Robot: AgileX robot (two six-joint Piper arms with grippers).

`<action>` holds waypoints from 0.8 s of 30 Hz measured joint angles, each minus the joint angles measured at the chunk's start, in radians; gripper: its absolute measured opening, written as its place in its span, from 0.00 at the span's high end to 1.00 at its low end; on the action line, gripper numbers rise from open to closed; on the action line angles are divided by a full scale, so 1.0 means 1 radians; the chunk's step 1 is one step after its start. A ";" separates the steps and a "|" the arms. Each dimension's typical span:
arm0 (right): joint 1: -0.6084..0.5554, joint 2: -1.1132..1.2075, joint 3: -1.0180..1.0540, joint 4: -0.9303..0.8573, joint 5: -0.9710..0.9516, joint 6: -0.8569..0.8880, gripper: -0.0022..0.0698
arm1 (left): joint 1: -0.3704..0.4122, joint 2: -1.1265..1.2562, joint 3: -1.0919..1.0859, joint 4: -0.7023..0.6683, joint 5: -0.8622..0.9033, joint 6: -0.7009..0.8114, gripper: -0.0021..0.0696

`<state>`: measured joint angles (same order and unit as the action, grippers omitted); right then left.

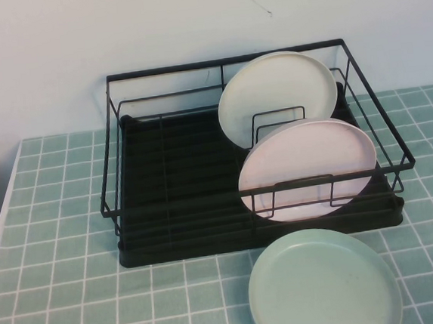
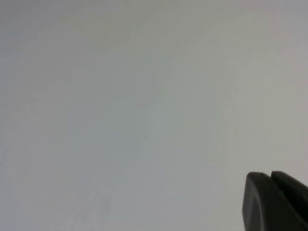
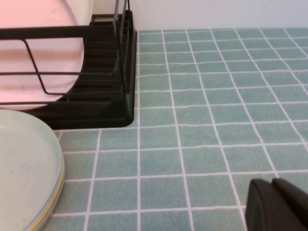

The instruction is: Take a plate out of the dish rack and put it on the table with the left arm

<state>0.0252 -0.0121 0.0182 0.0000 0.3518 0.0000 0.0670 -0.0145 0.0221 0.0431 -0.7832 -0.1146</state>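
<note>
Plates: cream-white plate [image 1: 277,96] at the far right of the dish rack [image 1: 174,192], pink plate [image 1: 306,168] leaning in front of it, mint green plate [image 1: 323,283] lying on top of a stack on the table [image 1: 55,221] just near of the rack.
Progress: nothing done; the pink plate is yet to be lifted and set down.
Left gripper [image 2: 276,202]: closed, empty, facing a blank wall, absent from the high view.
Right gripper [image 3: 279,204]: low over the tiles, right of the rack; closed, empty.
</note>
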 joint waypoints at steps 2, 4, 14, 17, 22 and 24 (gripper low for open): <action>0.000 0.000 0.000 0.000 0.000 0.000 0.97 | 0.000 0.000 -0.012 0.006 0.063 -0.035 0.98; 0.000 0.000 0.000 0.000 0.000 0.000 0.97 | 0.000 0.000 -0.074 0.058 0.253 -0.080 0.98; 0.000 0.000 0.000 0.000 0.000 0.000 0.97 | -0.013 0.224 -0.619 0.203 0.956 -0.288 0.98; 0.000 0.000 0.000 0.000 0.000 0.000 0.97 | -0.046 0.365 -0.755 0.110 1.077 -0.182 0.98; 0.000 0.000 0.000 0.000 0.000 0.000 0.97 | -0.120 0.619 -0.961 -0.156 1.353 0.159 0.98; 0.000 0.000 0.000 0.000 0.000 0.000 0.97 | -0.142 0.715 -1.016 -0.268 1.453 0.292 0.98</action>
<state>0.0252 -0.0121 0.0182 0.0000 0.3518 0.0000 -0.0754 0.7009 -0.9942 -0.2247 0.6697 0.1775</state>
